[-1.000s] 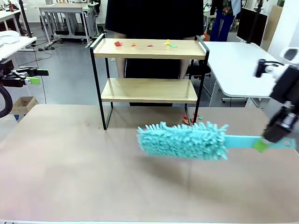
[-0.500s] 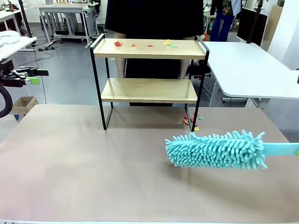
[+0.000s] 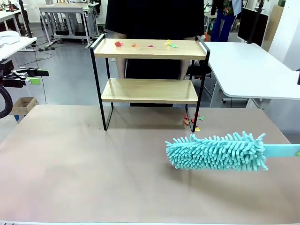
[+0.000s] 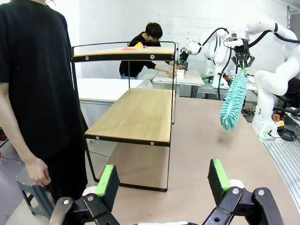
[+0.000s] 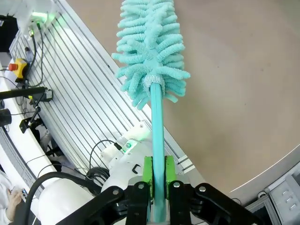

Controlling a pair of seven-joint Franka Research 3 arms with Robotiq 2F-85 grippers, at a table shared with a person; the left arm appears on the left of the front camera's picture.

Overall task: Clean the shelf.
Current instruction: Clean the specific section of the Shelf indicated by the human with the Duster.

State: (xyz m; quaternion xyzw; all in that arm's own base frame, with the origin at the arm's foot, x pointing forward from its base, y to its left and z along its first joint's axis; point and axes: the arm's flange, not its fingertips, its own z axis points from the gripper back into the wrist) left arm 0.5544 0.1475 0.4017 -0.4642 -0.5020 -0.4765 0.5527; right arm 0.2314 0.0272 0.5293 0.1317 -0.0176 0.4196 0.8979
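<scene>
the right claw clamps the handle of a teal microfibre duster jutting ahead of it, while the left claw gapes wide, the shelf ahead of it.

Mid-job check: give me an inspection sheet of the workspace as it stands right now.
Surface: brown table, duster's shadow on it.
Job's things: shelf upright at the far side; turquoise duster held above the table, apart from the shelf.
Clutter: coloured scraps on the top board; more scraps on the table by a shelf leg.
End effectors: left end effector open, empty; right end effector shut on the duster's handle.
Cables: black cables by the right arm's base.
Surroundings: person in black behind the shelf; white table beyond.
</scene>
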